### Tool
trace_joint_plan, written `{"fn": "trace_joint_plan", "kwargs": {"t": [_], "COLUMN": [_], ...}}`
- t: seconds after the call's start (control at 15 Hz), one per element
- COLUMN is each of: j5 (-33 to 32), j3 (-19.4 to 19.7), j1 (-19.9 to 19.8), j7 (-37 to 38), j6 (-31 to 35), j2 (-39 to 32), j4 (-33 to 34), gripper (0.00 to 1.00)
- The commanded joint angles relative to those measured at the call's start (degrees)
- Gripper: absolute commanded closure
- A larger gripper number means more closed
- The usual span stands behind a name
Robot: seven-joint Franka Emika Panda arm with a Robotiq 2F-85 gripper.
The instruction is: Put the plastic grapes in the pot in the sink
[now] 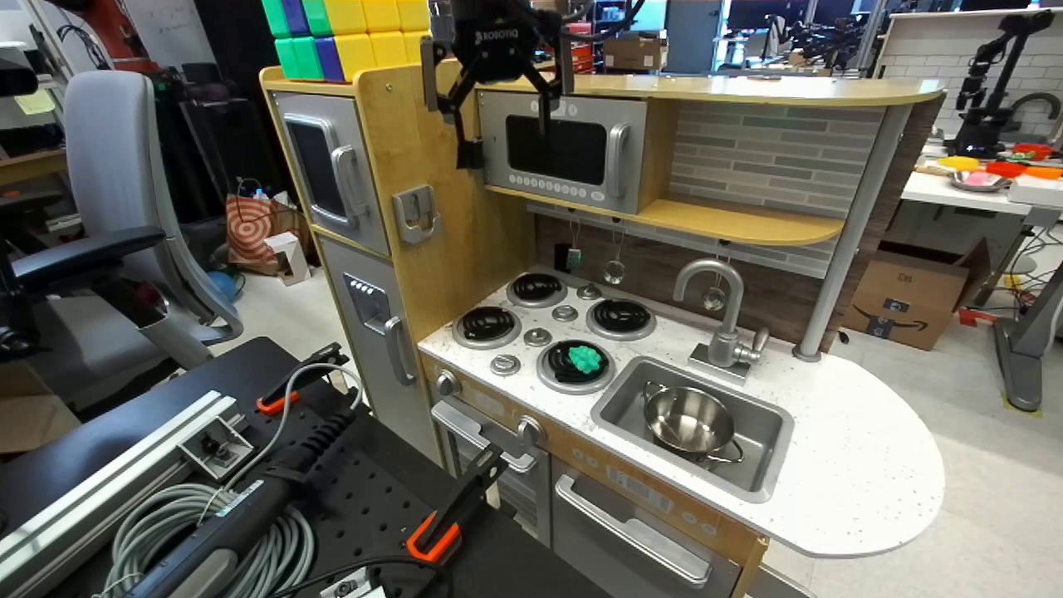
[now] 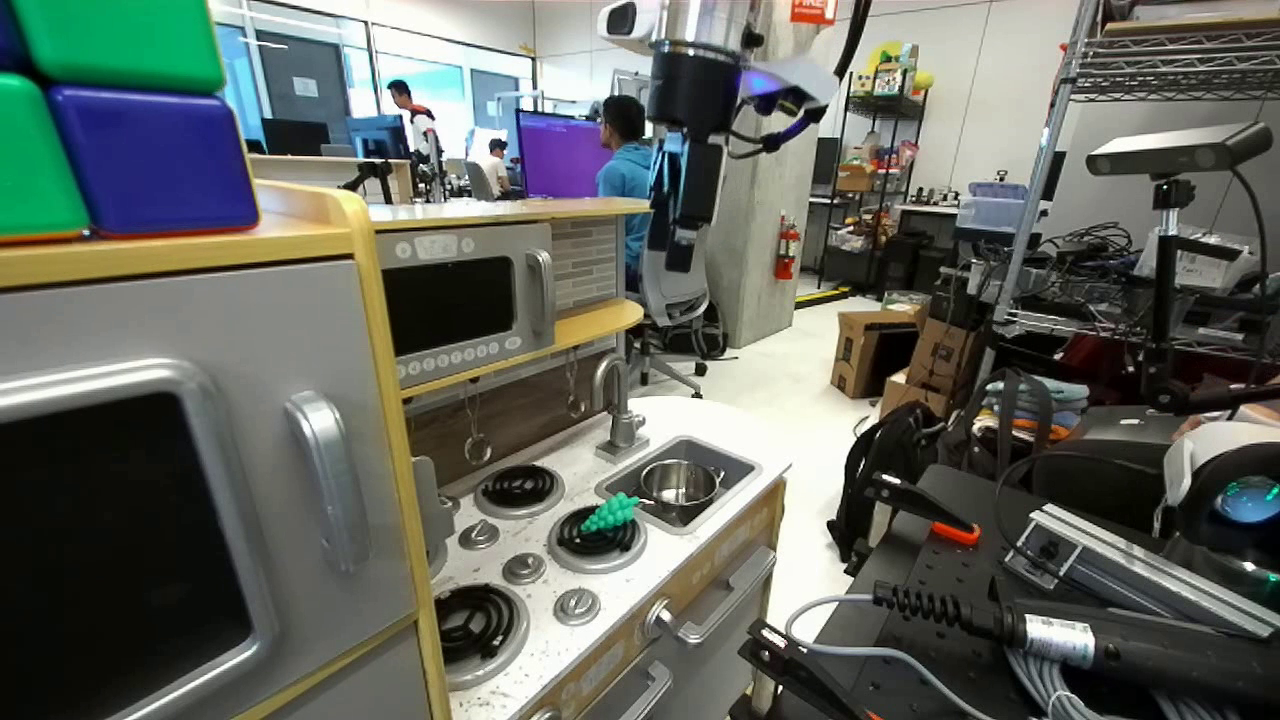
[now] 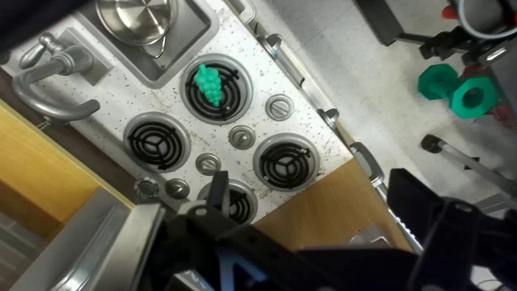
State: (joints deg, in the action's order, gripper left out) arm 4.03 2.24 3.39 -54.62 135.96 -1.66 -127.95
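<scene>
The green plastic grapes (image 1: 585,359) lie on the front burner nearest the sink, and they show in an exterior view (image 2: 610,512) and in the wrist view (image 3: 209,84). The silver pot (image 1: 689,419) stands in the grey sink (image 1: 774,465), and its inside looks empty. The pot also shows in an exterior view (image 2: 680,482) and at the top left of the wrist view (image 3: 137,20). My gripper (image 3: 311,190) is open with nothing between its fingers. In an exterior view the gripper (image 1: 507,137) is high above the stove, in front of the microwave.
A faucet (image 1: 724,316) rises behind the sink. The microwave (image 1: 565,141) and a wooden shelf (image 1: 731,223) overhang the counter's back. The tall fridge panel (image 1: 457,224) borders the stove. Coloured blocks (image 1: 349,41) sit on top. A black table (image 1: 374,473) with cables stands in front.
</scene>
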Motion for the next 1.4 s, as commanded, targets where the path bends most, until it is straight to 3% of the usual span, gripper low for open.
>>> {"fn": "trace_joint_plan", "kwargs": {"t": [0.0,0.33,0.87,1.0,1.07,1.33], "j5": [-1.48,-4.06,-12.05,-13.22,-13.20,-13.44], "j3": [-1.02,-1.13,-0.13,-1.16,-1.96,-2.38], "j1": [-1.60,-2.87,-2.97,-3.36,-4.46,-4.56], "j7": [1.16,7.33,23.97,24.93,24.39,24.70], "j6": [10.92,16.59,12.50,7.39,12.14,11.47], "j2": [-6.73,-17.80,-32.29,-32.56,-31.20,-31.82], "j4": [-1.41,3.27,18.56,20.45,16.72,17.36], "gripper": [0.00,0.00,0.00,0.00,0.00,0.00]}}
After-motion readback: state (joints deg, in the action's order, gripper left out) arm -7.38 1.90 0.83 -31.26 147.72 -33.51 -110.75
